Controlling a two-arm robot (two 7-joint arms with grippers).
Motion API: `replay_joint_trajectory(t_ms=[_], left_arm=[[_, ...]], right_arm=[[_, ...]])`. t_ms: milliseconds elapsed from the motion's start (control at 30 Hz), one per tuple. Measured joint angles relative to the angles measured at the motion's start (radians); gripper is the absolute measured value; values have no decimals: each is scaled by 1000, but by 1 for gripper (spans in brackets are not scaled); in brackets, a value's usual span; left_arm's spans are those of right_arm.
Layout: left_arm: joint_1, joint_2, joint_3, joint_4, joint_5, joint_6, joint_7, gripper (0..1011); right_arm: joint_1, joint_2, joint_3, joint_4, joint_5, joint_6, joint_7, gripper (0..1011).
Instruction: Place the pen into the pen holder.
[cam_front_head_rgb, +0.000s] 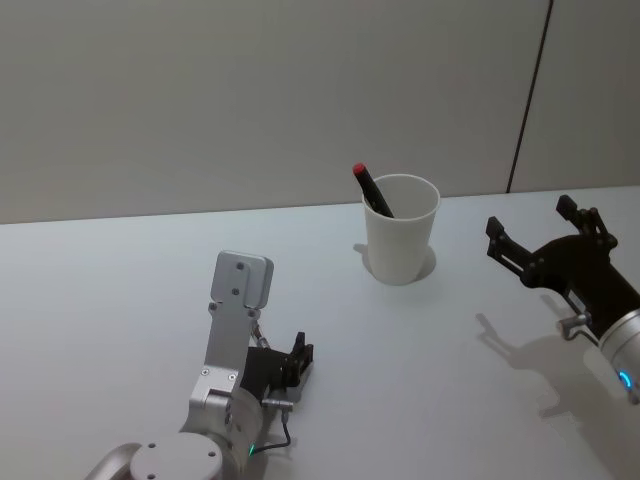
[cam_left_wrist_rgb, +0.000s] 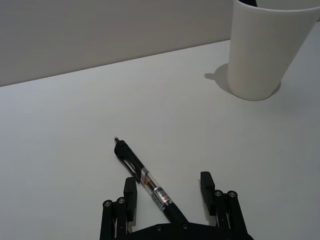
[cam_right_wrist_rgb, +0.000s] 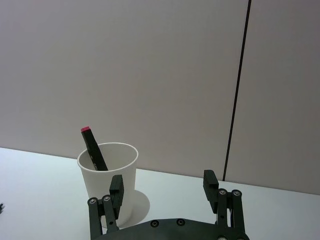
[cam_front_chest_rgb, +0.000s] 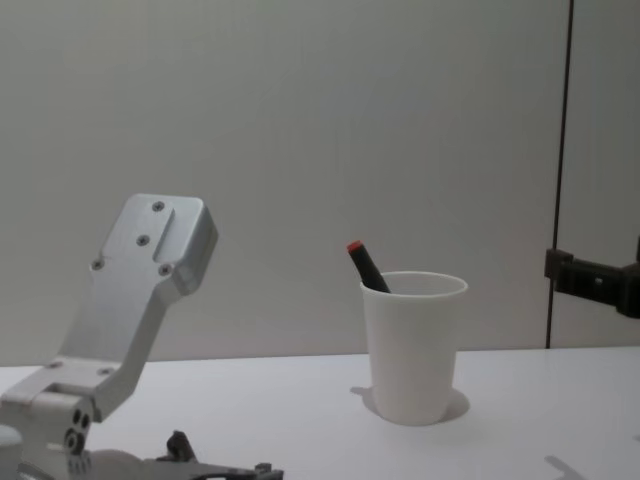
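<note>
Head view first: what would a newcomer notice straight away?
A white cup stands on the table with a red-capped marker leaning in it. Nearer the robot, a pen lies flat inside the open left gripper. The open right gripper hovers to the cup's right.

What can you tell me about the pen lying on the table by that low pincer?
The black pen with a clear, labelled middle section lies flat on the white table, clip end pointing away from the left pincer. It sits between the pincer's open fingers, ungripped, apart from the white paper cup.
</note>
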Motion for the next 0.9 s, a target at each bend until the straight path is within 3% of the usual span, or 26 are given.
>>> replay_joint_trajectory(t_ms=[267,400,600,767,900], left_arm=[[0,-1,0,0,1,1,-1,564],[0,-1,0,0,1,1,-1,485],[0,-1,0,0,2,1,-1,248],[0,-1,0,0,2,1,-1,123],[0,-1,0,0,1,1,-1,117]], right_arm=[[0,0,0,0,0,0,0,1001],[0,0,0,0,0,0,0,1001],[0,0,0,0,0,0,0,1002],[0,0,0,0,0,0,0,1001],[0,0,0,0,0,0,0,1001]])
